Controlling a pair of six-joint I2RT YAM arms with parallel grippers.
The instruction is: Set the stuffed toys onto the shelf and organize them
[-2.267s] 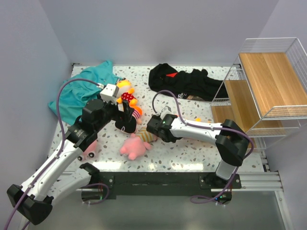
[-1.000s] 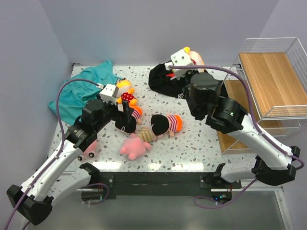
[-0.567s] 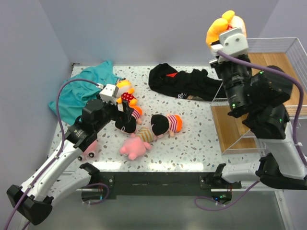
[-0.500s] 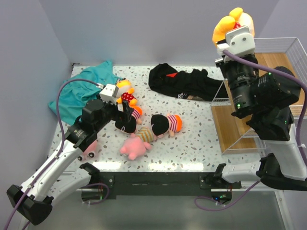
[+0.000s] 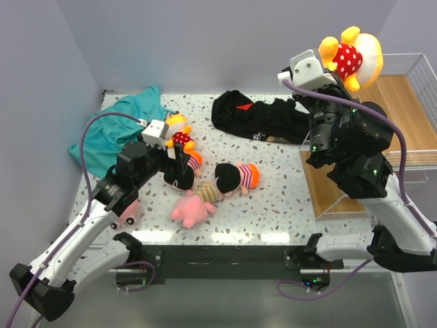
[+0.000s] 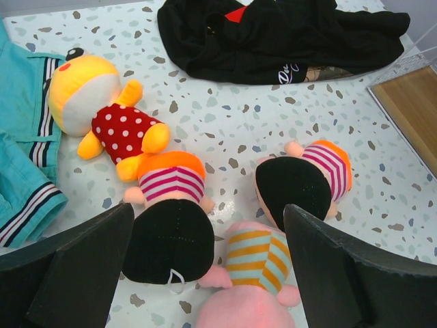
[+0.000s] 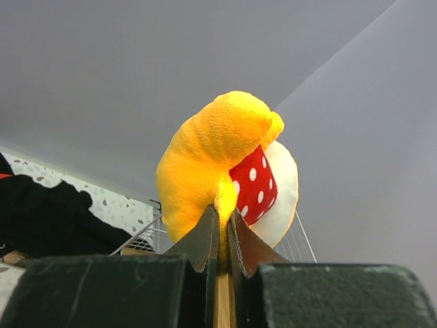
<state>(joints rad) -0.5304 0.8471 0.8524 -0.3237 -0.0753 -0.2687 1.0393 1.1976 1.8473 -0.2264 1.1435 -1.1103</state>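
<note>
Now, top view: carry step. right gripper [image 5: 328, 68] up high, pinched shut on yellow bear [image 5: 349, 58]. shelf [image 5: 403, 102] lies just past and below gripper. Next call, as judged: swing over top board, lower, release bear tidy.

Left wrist view: left gripper [image 6: 205, 273] spread wide, empty, hovering. black-haired doll [image 6: 171, 232] lies on tabletop [image 6: 225, 116] right beneath.

Right wrist view: jaws clamped tight on bear's orange limb, body above tips. Wrist pitched upward, shelf wire low beneath.

On your speckled surface [image 5: 273, 198] lie a teal shirt [image 5: 116, 133] far left, a black garment [image 5: 256, 116] at the back, and near the middle a dotted bear [image 6: 102, 113], a striped doll [image 6: 167, 205], a second doll [image 6: 300, 181] and a pink pig [image 5: 190, 210].
</note>
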